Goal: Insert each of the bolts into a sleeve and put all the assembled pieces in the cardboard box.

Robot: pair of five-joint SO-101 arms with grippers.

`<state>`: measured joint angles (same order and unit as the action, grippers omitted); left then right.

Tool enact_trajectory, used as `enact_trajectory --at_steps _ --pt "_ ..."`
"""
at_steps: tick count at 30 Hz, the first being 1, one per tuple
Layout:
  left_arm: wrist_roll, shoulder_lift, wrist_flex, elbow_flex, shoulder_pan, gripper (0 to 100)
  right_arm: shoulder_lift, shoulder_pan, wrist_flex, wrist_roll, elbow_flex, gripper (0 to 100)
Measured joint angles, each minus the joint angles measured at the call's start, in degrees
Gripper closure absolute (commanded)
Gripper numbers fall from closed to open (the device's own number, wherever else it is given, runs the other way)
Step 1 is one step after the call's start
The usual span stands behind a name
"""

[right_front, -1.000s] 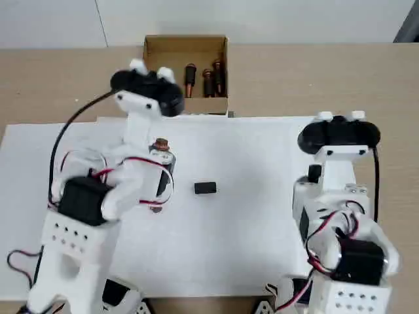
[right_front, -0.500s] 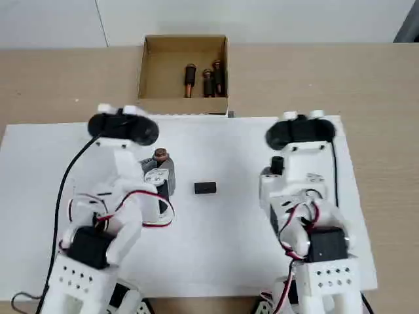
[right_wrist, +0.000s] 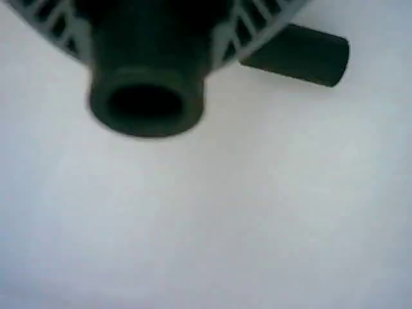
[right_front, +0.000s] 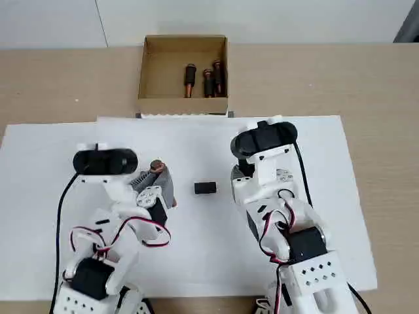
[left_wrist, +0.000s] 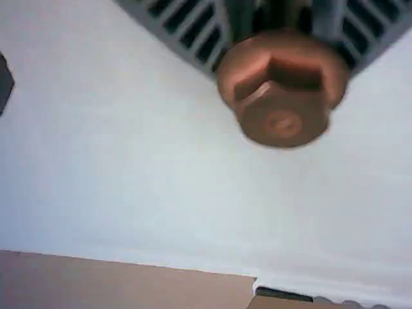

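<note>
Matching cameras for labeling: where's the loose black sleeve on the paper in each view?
High view: loose sleeve on the paper between the arms.
Left wrist view: dark sliver at the edge, probably it.
Right wrist view: loose sleeve beside the held sleeve.
Shared landmark: the paper.

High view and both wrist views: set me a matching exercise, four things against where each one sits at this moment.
Things:
1. bolt
2. held sleeve
3. loose sleeve
4. assembled pieces

Places:
A. inside the cardboard box
B. lying on the white paper between the two arms
C. gripped in the left jaws
D. gripped in the right jaws

Pairs: 1-C, 2-D, 3-B, 4-A
</note>
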<state>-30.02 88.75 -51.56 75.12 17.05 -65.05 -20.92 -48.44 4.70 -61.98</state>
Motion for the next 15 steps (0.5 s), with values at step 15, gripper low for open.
enact_trajectory --at_steps 15 --pt "0.0 14.5 0.5 11.0 0.0 100 -19.6 -5.1 3.2 -0.6 -11.7 99.6"
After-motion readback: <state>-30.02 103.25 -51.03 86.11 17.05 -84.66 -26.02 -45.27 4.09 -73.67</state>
